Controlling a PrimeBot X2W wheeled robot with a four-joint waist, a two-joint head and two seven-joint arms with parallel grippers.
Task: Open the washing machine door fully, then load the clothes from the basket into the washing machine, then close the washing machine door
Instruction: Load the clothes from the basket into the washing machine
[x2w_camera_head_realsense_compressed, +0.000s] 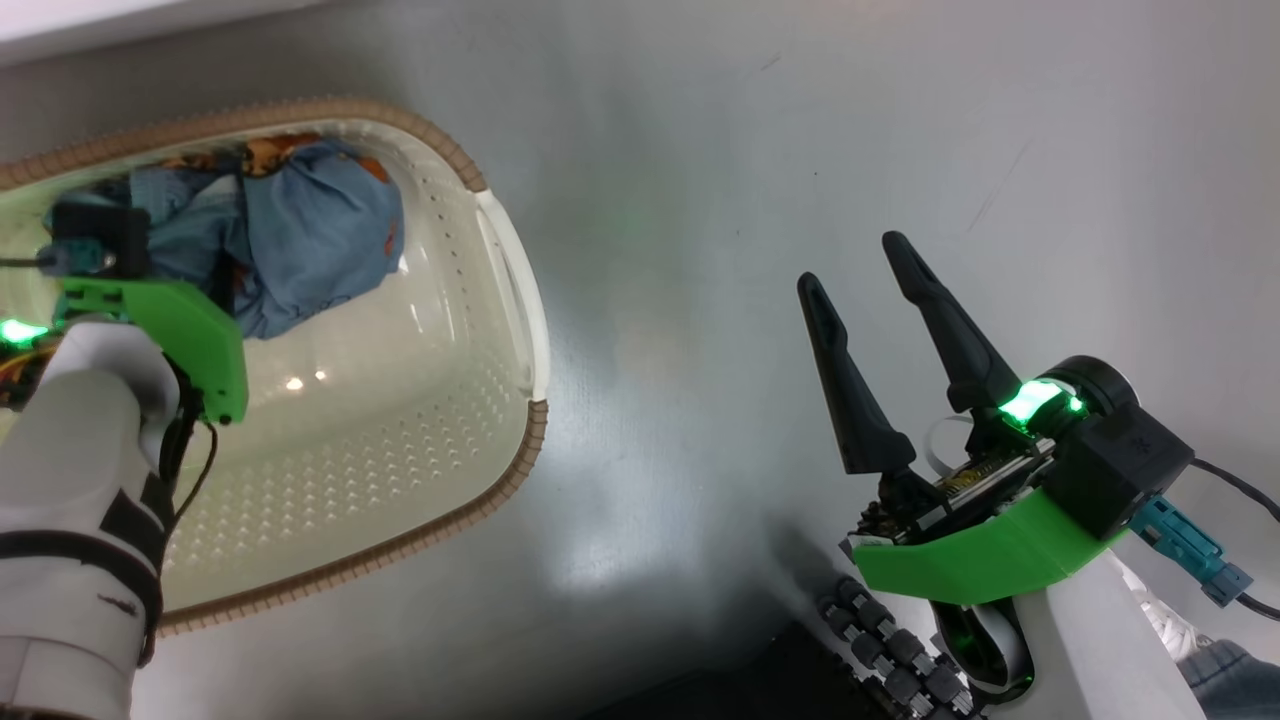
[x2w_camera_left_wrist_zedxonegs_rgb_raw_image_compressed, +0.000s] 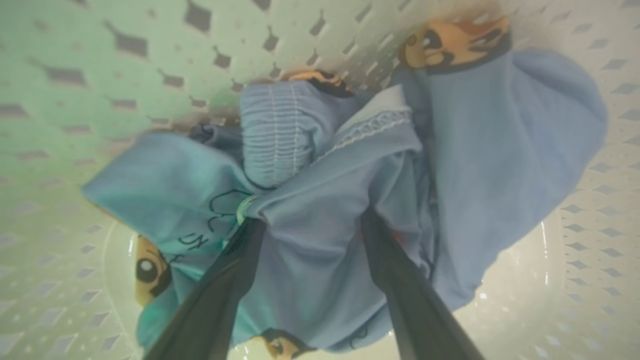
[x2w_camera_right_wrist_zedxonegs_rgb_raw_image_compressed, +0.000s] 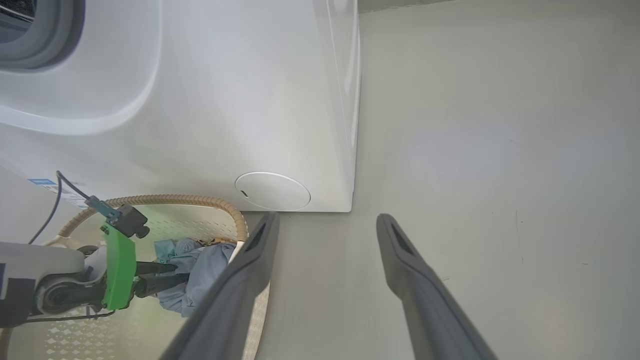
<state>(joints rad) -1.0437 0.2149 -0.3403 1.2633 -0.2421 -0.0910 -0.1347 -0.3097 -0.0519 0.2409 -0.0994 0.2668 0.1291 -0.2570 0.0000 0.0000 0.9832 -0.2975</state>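
- Reads the opening step as likely done, judging by the grey rubber seal (x2w_camera_right_wrist_zedxonegs_rgb_raw_image_compressed: 55, 35) lying bare at 10 o'clock in the right wrist view, on the washing machine (x2w_camera_right_wrist_zedxonegs_rgb_raw_image_compressed: 225, 100).
- Puts loading at its very start: finds the clothes (x2w_camera_head_realsense_compressed: 300, 230) bunched in one blue heap at the far end of the basket (x2w_camera_head_realsense_compressed: 535, 430), at 10 o'clock in the head view.
- Catches the left gripper (x2w_camera_left_wrist_zedxonegs_rgb_raw_image_compressed: 311, 220) sunk in that heap, fingers spread wide, tips pressed into the fabric, a fold bulging between them. Looks like straddling, not yet pinching.
- Leaves the squeeze, the lift, the carry to the drum and the shutting of the washing machine door all to do.
- Finds the right gripper (x2w_camera_head_realsense_compressed: 852, 260) at 4 o'clock in the head view, fingers parted wide, holding nothing, hanging over bare ground.
- Shows a smooth, pale grey floor (x2w_camera_head_realsense_compressed: 700, 150), glossy, with soft glare toward 6 o'clock and faint scuffs toward 2 o'clock.
- Sets the basket on that floor just beside the machine's white front, with a round cover (x2w_camera_right_wrist_zedxonegs_rgb_raw_image_compressed: 272, 191) low on the panel near the middle of the right wrist view, and open floor from 12 to 5 o'clock beyond the machine's corner.
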